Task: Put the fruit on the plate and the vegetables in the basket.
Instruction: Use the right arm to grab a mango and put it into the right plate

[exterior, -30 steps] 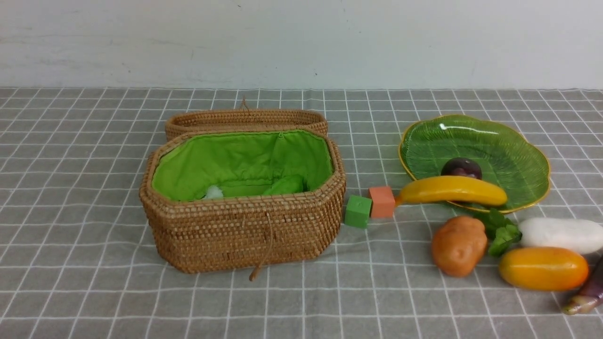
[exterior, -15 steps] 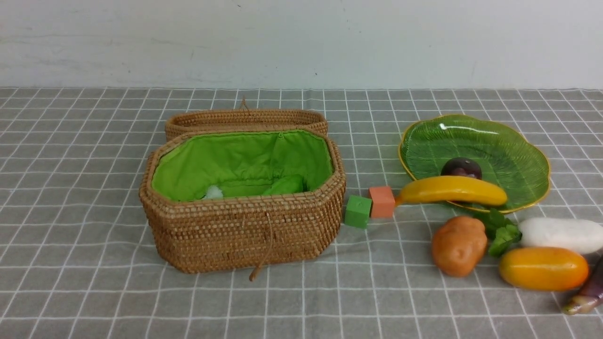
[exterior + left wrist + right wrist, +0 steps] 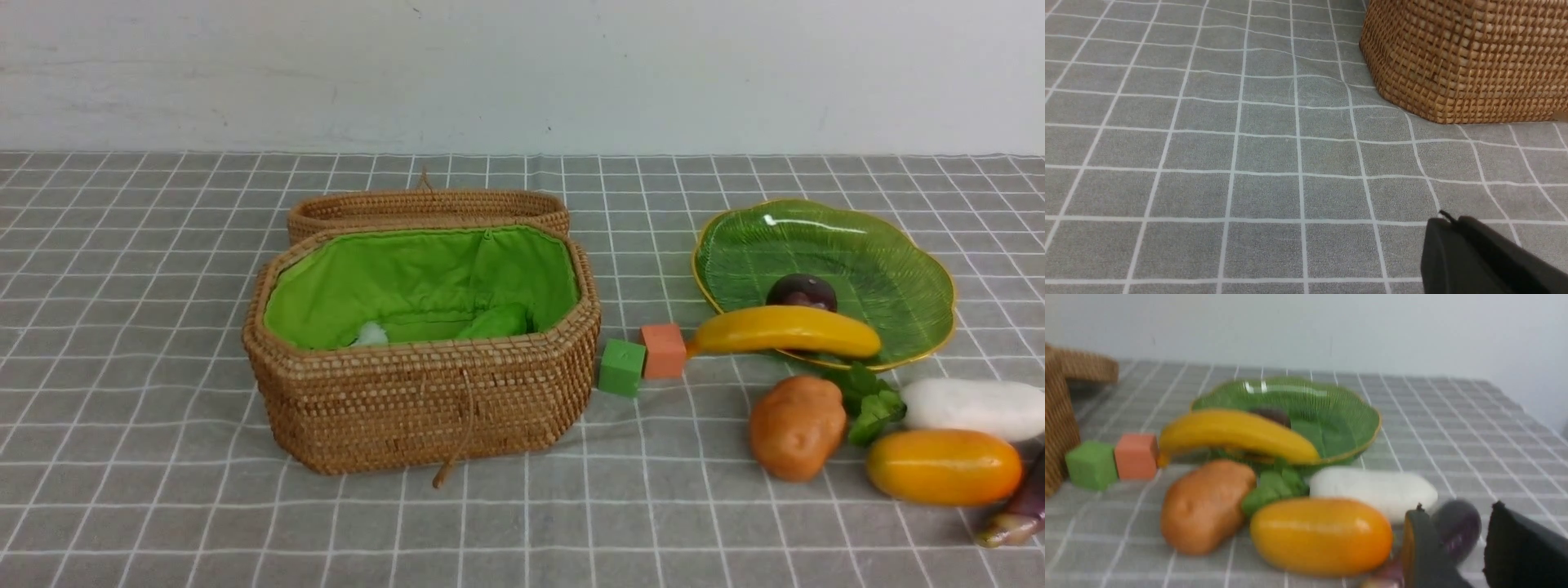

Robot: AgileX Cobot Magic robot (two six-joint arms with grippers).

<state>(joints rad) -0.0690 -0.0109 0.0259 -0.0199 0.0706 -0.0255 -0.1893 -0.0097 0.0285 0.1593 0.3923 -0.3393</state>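
Left claw (image 3: 1447, 222) was pressed together over grey checked surface (image 3: 1249, 163) beside brown woven rattan basket (image 3: 424, 400) | right claw (image 3: 1457, 510) stood spread, empty, before dark purple eggplant (image 3: 1459, 528) | long yellow banana (image 3: 784, 331) lay across rim of green glass plate (image 3: 882, 261), round purple plum (image 3: 802, 290) inside | glossy orange-yellow mango (image 3: 943, 467) lay on surface

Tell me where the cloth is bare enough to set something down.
Bare: left of the basket, the strip in front of it, and behind the plate. Crowded: in front of the plate, where potato, radish and mango lie close.
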